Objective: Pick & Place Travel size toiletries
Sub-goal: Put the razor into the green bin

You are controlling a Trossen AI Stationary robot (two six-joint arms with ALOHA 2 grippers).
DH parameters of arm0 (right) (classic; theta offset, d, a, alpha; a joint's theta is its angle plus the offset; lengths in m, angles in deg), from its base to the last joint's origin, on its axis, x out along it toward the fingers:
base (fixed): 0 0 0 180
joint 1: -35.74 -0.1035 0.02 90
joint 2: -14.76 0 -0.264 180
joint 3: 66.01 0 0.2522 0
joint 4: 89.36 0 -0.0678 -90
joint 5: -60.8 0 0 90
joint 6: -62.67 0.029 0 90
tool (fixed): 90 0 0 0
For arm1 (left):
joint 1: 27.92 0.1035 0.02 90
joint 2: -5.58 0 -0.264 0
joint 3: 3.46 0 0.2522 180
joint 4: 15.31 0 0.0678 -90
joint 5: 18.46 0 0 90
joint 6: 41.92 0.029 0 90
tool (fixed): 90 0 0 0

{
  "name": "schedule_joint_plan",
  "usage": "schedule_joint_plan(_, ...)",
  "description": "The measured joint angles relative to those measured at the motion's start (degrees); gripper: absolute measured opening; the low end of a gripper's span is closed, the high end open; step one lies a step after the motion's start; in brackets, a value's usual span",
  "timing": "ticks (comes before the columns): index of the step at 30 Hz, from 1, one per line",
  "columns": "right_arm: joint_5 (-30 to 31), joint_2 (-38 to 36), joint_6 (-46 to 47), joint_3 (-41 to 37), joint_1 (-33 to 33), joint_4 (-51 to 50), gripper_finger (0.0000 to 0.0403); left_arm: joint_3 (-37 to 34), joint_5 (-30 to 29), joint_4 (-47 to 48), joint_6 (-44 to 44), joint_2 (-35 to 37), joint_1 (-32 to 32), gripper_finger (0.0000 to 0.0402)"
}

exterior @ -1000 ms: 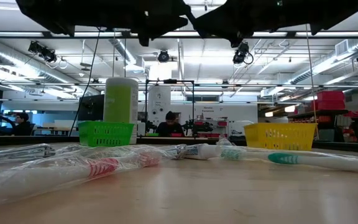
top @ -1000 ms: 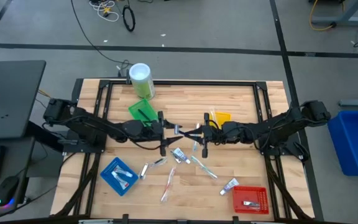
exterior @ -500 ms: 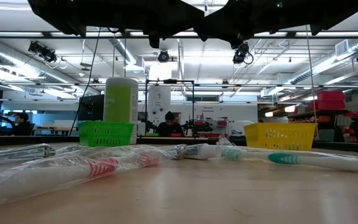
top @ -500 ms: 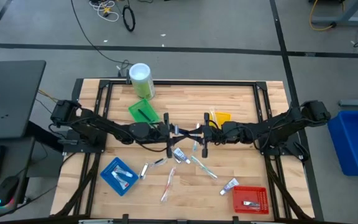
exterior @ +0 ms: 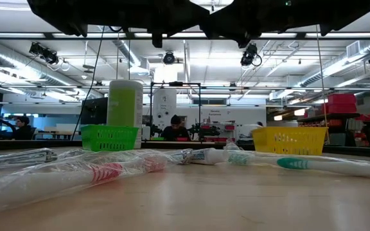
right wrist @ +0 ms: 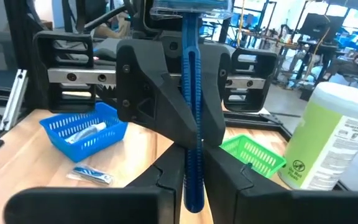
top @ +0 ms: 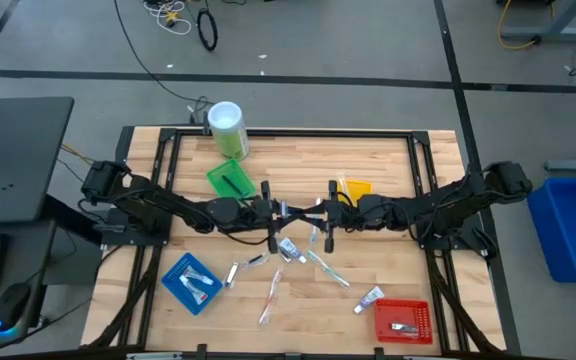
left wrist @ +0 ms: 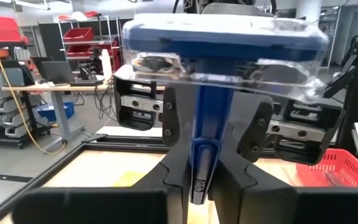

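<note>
- Landmark: the green tray (top: 228, 179), at the table's (top: 388, 160) far side beside the canister (top: 226, 127).
- The left gripper (top: 273, 208) hangs above the table just right of the green tray, fingers (left wrist: 199, 180) pinched narrow on the handle of a blue razor (left wrist: 219, 43) in a clear wrapper.
- The right gripper (top: 325, 212) faces it from farther right of the green tray; its fingers (right wrist: 166, 168) are also closed tight on the same razor's handle (right wrist: 191, 118), so both grip 1 item between them.
- In the right wrist view the left gripper's black body sits right behind the razor.
- The yellow tray (top: 354, 188) lies well right of the green tray, past the right gripper.
- Loose toiletries lie on the table nearer the front edge than the green tray: a small tube (top: 289, 249), a green toothbrush (top: 326, 268), a pink toothbrush (top: 271, 295), a silvery packet (top: 251, 262).
- The blue tray (top: 192, 281), front-left of the green tray, holds 2 small tubes.
- The red tray (top: 402, 320), far to the front right, holds 1 pale item; another tube (top: 369, 297) lies just beside it.
</note>
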Motion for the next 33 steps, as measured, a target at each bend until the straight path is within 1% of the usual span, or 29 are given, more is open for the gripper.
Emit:
schedule_joint_plan(3,2.1,0.0,1.6,0.0,0.0,-0.9,0.0069,0.0,-0.9,0.9,-0.4,0.0,0.1,0.0038)
schedule_joint_plan(9,3.1,0.0,2.8,0.0,0.1,-4.5,0.0109,-0.1,-8.3,4.9,-1.5,0.0,0.0,0.0040)
schedule_joint_plan(11,4.8,0.0,2.8,0.0,0.2,-6.7,0.0126,-0.1,-10.7,5.9,-1.5,0.0,0.1,0.0045)
schedule_joint_plan(12,6.6,0.0,2.8,0.0,0.2,-8.1,0.0135,-0.1,-11.7,7.0,-1.5,0.0,0.1,0.0046)
schedule_joint_plan(14,11.4,0.0,2.8,0.0,0.2,-11.1,0.0153,-0.1,-14.2,9.3,-1.8,0.1,0.0,0.0045)
schedule_joint_plan(16,14.4,0.0,2.8,0.0,0.3,-14.3,0.0169,-0.1,-16.5,12.2,-2.1,0.9,0.3,0.0041)
schedule_joint_plan(21,14.7,0.0,3.1,0.0,0.2,-18.6,0.0202,-0.1,-17.0,23.7,-3.0,5.9,3.3,0.0044)
schedule_joint_plan(23,14.8,0.0,3.7,0.0,0.2,-19.3,0.0211,-0.1,-16.6,31.6,-3.4,9.4,5.5,0.0046)
schedule_joint_plan(25,14.8,0.0,4.3,0.0,0.2,-19.5,0.0218,0.0,-14.7,41.5,-4.4,12.7,8.4,0.0045)
schedule_joint_plan(29,14.7,0.0,4.3,0.0,0.2,-19.7,0.0225,0.0,-7.8,62.1,-7.2,18.3,16.2,0.0043)
schedule_joint_plan(31,14.7,0.0,4.3,0.0,0.2,-19.7,0.0226,0.0,-3.1,70.9,-3.7,19.7,20.0,0.0045)
schedule_joint_plan(33,14.7,0.0,4.3,0.0,0.2,-19.7,0.0224,0.0,1.0,76.1,1.0,19.9,23.1,0.0047)
